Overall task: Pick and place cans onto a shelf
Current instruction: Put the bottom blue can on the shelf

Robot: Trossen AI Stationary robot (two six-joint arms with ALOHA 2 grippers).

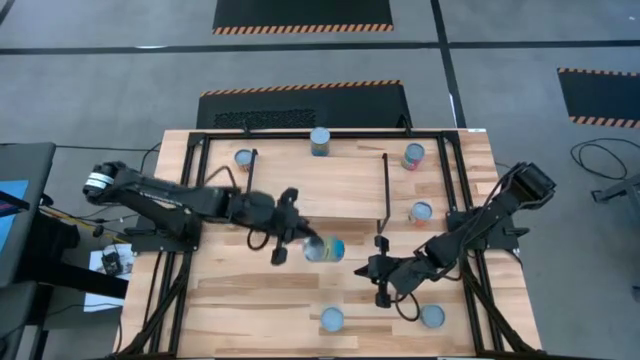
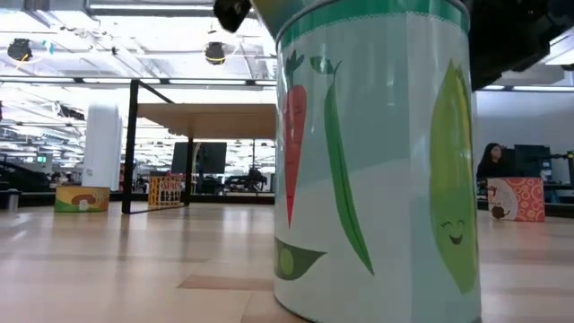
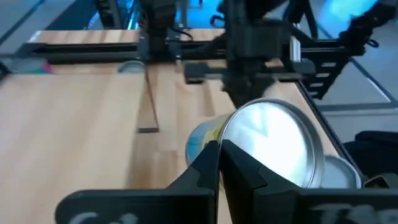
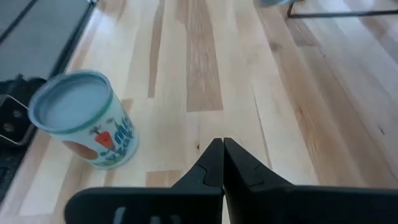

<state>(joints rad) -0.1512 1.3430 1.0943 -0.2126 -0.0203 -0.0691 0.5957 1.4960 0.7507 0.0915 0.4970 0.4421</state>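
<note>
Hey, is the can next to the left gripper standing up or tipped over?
Tipped: the can by the left gripper shows its label side from above.

The wood-plank tabletop [image 1: 250, 300] carries the raised shelf [image 1: 320, 185] and scattered cans [image 1: 331, 319].

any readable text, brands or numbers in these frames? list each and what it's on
None can be read.
Big can close to the low camera: only drawings of a carrot, a pea pod and a smiling pea, no words.
Can in the right wrist view: a carrot and blue lettering on its label, too blurred to read.
Other cans on the table: labels too small.
</note>
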